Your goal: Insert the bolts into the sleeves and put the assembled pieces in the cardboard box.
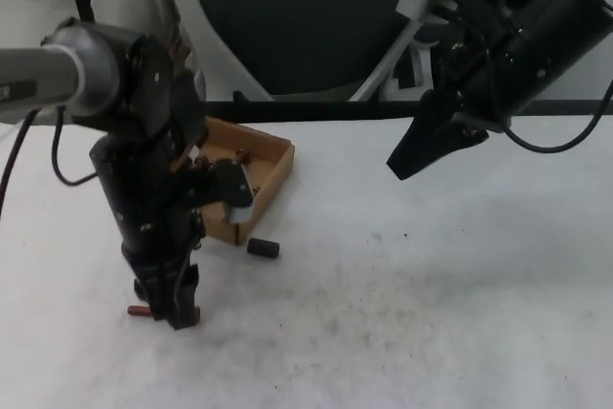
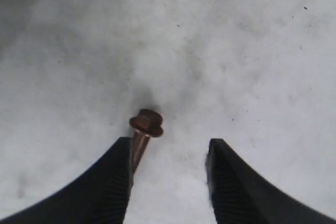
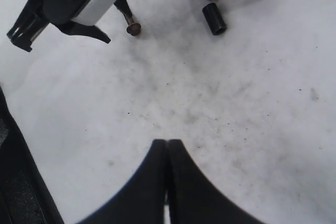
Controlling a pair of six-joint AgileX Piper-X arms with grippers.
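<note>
**Arm Poses and Part Positions**

The left arm points steeply down. The left gripper (image 2: 168, 182) sits low over the bench (image 1: 431, 313), fingers spread, with the bolt (image 2: 145, 129) lying on the bench below, partly hidden by one finger. Farther on, the sleeve (image 1: 263, 248) lies just beside the box (image 1: 271, 189). The right gripper (image 3: 167, 182) hangs raised, fingers pressed together, empty.

White bench (image 1: 431, 313), cardboard box (image 1: 276, 177) near far edge, black sleeve (image 1: 263, 248) just beside it, copper bolt (image 2: 146, 124) apart.
</note>
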